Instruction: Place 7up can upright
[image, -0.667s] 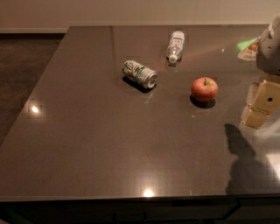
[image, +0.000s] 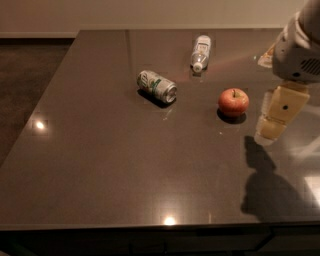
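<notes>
Camera view: the 7up can (image: 157, 86) lies on its side on the dark desk (image: 100, 165), with a capped bottle (image: 201, 52) lying behind it. The gripper (image: 271, 129) hangs right of an apple (image: 233, 101); it is open and empty. It has edged left since earlier, and the can has shifted slightly left.

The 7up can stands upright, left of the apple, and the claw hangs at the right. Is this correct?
No: the camera view shows the 7up can lying on its side. It is left of the apple, and the claw hangs at the right.
</notes>
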